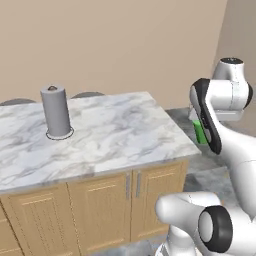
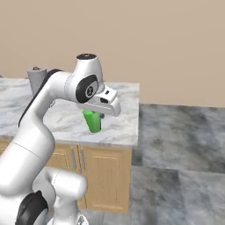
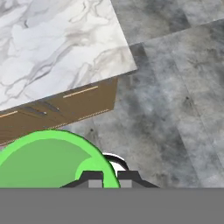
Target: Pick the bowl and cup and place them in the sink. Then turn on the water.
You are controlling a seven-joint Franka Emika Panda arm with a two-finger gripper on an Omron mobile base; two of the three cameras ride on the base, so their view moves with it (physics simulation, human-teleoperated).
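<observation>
The pincer is clamped on the rim of the cup, its two dark tips close together with the green wall pinched between them at the bottom of the hand view. The cup hangs from the hand, clear of any surface. In the right base view the cup shows as a bright green tapered shape dropping from beneath the white hand, its base seen in front of the marble top near the counter's right end. In the left base view a strip of the cup shows past the counter's right end, partly hidden behind a dark-edged link of the arm.

Looking down from the hand, the cup's open mouth takes up the lower left, and past it lie the corner of the counter, the wooden cabinet front under it, and the grey mottled floor to the right.

The counter is a white marble slab with grey veins over light wooden cabinet doors. Well apart from the cup, towards the left of that slab, an upright grey roll on a round base stands on the marble. A plain beige wall runs behind the counter, and the grey floor spreads to its right.
</observation>
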